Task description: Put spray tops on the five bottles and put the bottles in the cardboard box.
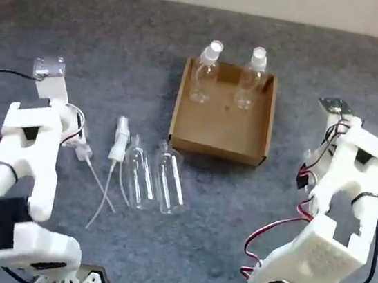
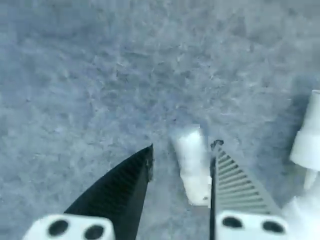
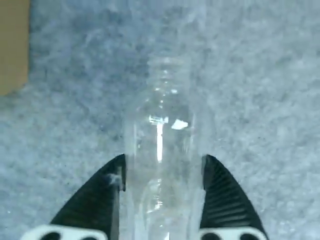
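Two bottles with spray tops [image 1: 205, 70] [image 1: 251, 74] lie in the cardboard box [image 1: 222, 128]. Two bare clear bottles [image 1: 139, 175] [image 1: 171, 179] lie side by side on the carpet before it. A loose spray top [image 1: 119, 139] with its tube lies left of them. My left gripper [image 2: 183, 146] stands open low over the carpet, with another white spray top [image 2: 192, 167] between its fingers, against the white one. My right gripper [image 3: 164, 157] is shut on a clear, uncapped bottle [image 3: 162, 125], neck pointing away. The right arm [image 1: 348, 176] covers that bottle from above.
Grey carpet covers the whole table. The box corner [image 3: 12, 45] lies a little ahead and to one side of the held bottle. The second spray top [image 2: 306, 142] lies close beside the left gripper. Thin dip tubes [image 1: 101, 196] trail toward the front.
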Controlling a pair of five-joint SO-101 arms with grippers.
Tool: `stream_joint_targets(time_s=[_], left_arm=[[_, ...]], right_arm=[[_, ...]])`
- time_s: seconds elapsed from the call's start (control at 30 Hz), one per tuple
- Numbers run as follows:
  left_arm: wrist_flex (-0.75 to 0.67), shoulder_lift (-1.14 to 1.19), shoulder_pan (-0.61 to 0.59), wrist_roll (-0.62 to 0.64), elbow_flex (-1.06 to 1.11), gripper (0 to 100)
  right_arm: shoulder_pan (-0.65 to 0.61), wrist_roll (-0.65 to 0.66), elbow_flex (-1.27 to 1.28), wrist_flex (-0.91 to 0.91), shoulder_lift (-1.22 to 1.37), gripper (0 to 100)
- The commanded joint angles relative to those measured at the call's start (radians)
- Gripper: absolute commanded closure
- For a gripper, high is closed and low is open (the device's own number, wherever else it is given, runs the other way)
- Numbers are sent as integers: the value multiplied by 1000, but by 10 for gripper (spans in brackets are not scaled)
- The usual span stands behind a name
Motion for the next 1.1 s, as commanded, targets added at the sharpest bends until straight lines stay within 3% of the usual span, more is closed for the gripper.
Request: stream_joint_targets(time_s=[0.0,0.23,0.43,0.63,0.73,0.83,1.07], left_arm=[[-12,58,25,8,-68,835],[-12,124,73,5,-91,837],[-18,131,127,5,-101,929],[-11,133,134,2,-193,947],[0,131,147,-72,-275,948],[114,127,151,-118,-420,948],[543,134,183,-276,-786,948]], right_arm=[[21,9,-19,-21,7,894],[21,8,-19,-21,5,892],[22,9,-19,-21,5,892],[22,11,-19,-21,5,892],[24,11,-19,-21,5,892],[36,11,-21,-21,2,892],[59,11,-151,59,5,891]])
